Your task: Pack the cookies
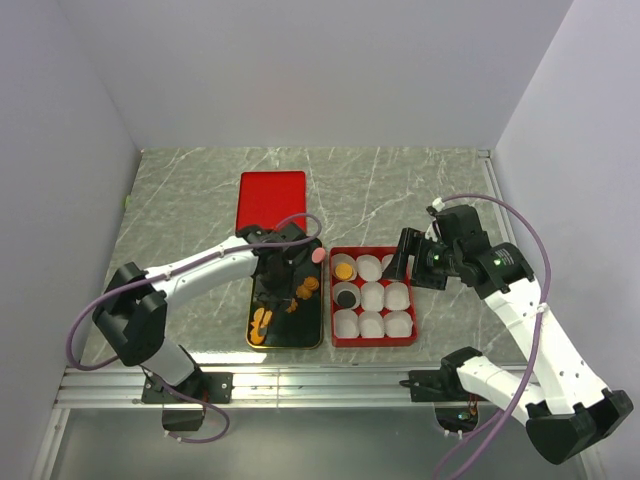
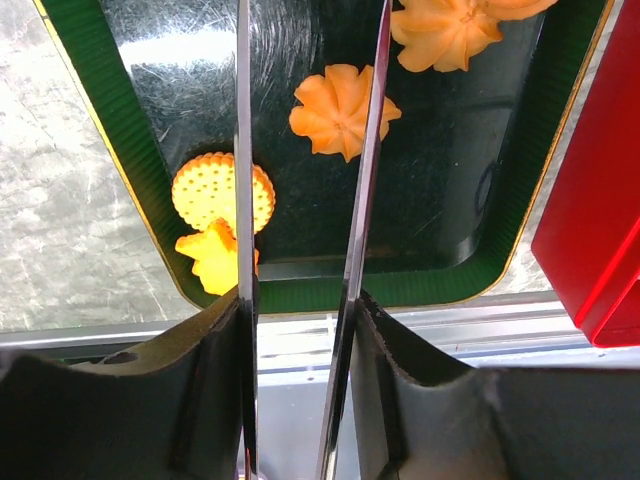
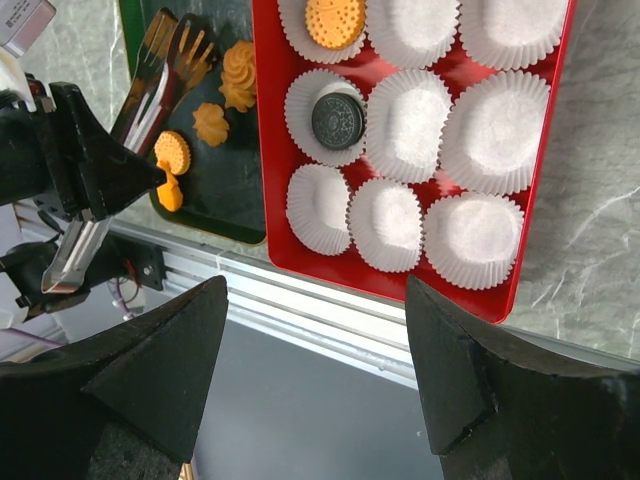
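Several orange cookies (image 1: 262, 322) lie on a black tray with a green rim (image 1: 285, 345); a pink one (image 1: 318, 255) sits at its far right corner. My left gripper (image 1: 273, 256) is shut on metal tongs (image 2: 243, 150), whose blades stand apart above a flower cookie (image 2: 340, 110). A round cookie (image 2: 208, 190) lies to their left. The tong tips are out of that view. A red tray (image 1: 372, 340) holds white paper cups, one with an orange cookie (image 3: 334, 20) and one with a black cookie (image 3: 337, 120). My right gripper (image 1: 405, 262) is open and empty above the red tray's right side.
A red lid (image 1: 272, 198) lies behind the black tray. The red tray's corner (image 2: 600, 230) is right of the black tray. The aluminium rail (image 1: 320, 385) runs along the table's near edge. White walls enclose the table.
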